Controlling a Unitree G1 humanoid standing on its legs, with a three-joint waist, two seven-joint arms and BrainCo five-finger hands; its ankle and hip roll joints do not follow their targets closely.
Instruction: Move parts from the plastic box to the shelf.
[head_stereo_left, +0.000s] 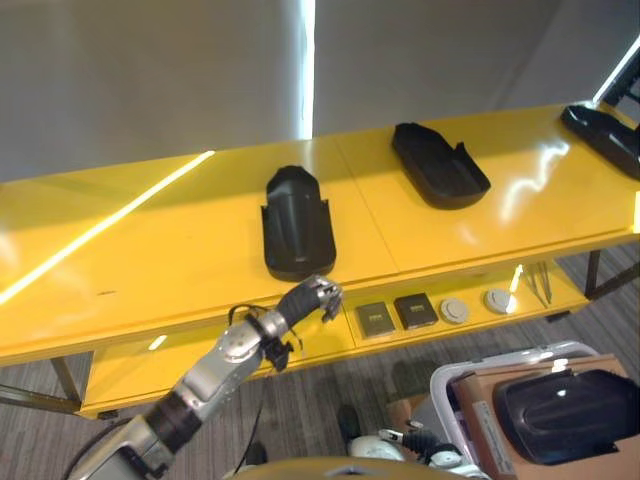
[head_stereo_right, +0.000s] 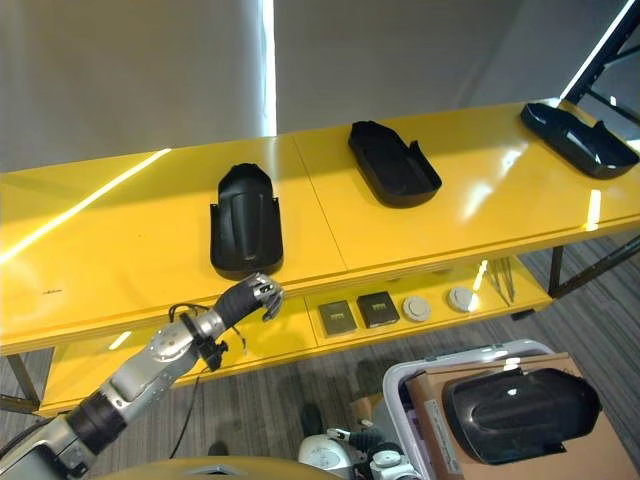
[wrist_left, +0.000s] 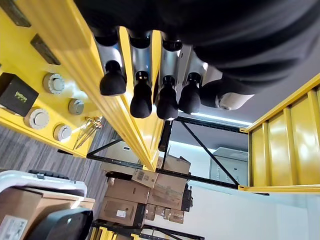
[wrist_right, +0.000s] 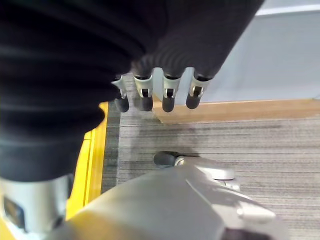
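Left robot hand (head_stereo_left: 316, 297) just below the front edge of the shelf (head_stereo_left: 150, 250), close to the nearest moulded part (head_stereo_left: 295, 225); fingers loosely bent, holding nothing. Right robot hand (wrist_right: 169, 94) low over the floor, fingers hanging relaxed, likewise empty.

Next part (head_stereo_right: 520, 413) lying in the plastic box (head_stereo_right: 400, 385) on a cardboard sheet (head_stereo_right: 430, 420), well apart from both hands. Long axis roughly parallel to the shelf's front edge; which end is the rounded one, hard to tell from here.

Judged as a thin, hollow, glossy black shell: probably light and stiff, but slick, and too broad for one hand to close around. Best taken by a raised side wall or rim, thumb inside and fingers outside, or cradled between both hands.

Three parts already on the shelf top. Nearest one with long axis front to back, rounded closed end toward the front edge, narrower notched end toward the back. Second part (head_stereo_left: 438, 165) turned at an angle; third (head_stereo_left: 605, 135) by the right end, also angled.
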